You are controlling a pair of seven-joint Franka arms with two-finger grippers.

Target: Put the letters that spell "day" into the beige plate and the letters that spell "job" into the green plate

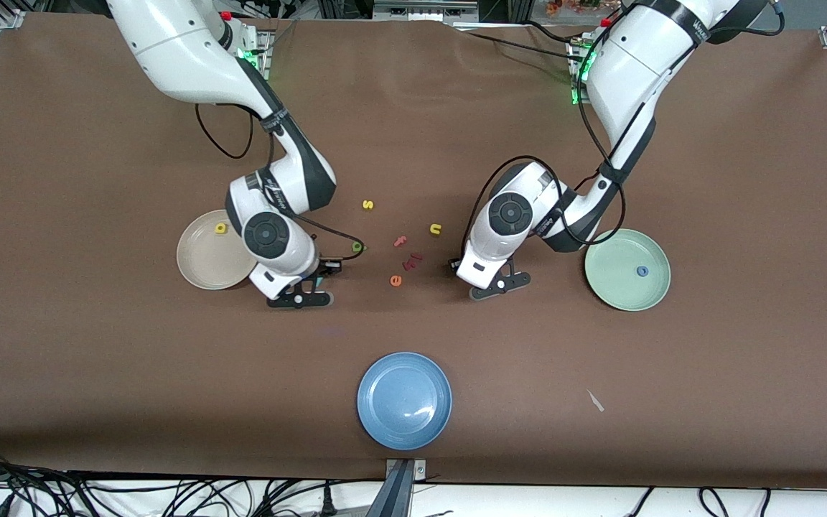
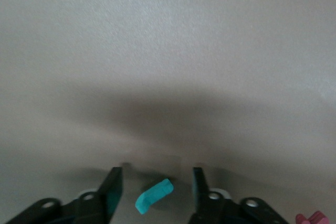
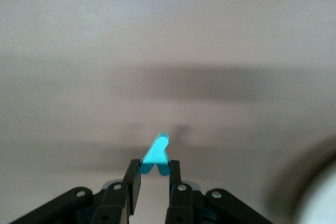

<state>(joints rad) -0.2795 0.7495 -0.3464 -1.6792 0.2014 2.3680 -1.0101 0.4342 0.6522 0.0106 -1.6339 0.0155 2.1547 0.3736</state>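
1. Right claw point(image 3: 155, 174): low over the table point(image 1: 97, 373), just beside the beige plate point(image 1: 198, 269) at its 4 o'clock. Pinched tight on the teal "y" point(image 3: 156, 156), which sticks out past the fingertips.
2. Left claw point(image 2: 157, 179): low over the table, at 9 o'clock of the green plate point(image 1: 618, 287). Partly open, straddling the teal "j" point(image 2: 153, 196), gap on both sides, no contact. Lying on the table, as far as can be told.
3. Both claws' fingertips and the teal "j" hidden under the wrists in the front view.
4. Yellow "a" point(image 1: 220, 228) in the beige plate near the rim at 1 o'clock.
5. Blue "o" point(image 1: 642, 271) in the green plate, just off centre at 3 o'clock.
6. Green "d" point(image 1: 357, 248) on the table at 2 o'clock of the right wrist.
7. Pink piece point(image 2: 310, 217) cut off at the left wrist view's edge; shape unreadable.
8. Yellow "s" point(image 1: 367, 205), yellow "u" point(image 1: 435, 229), orange "e" point(image 1: 395, 280) loose between the arms.
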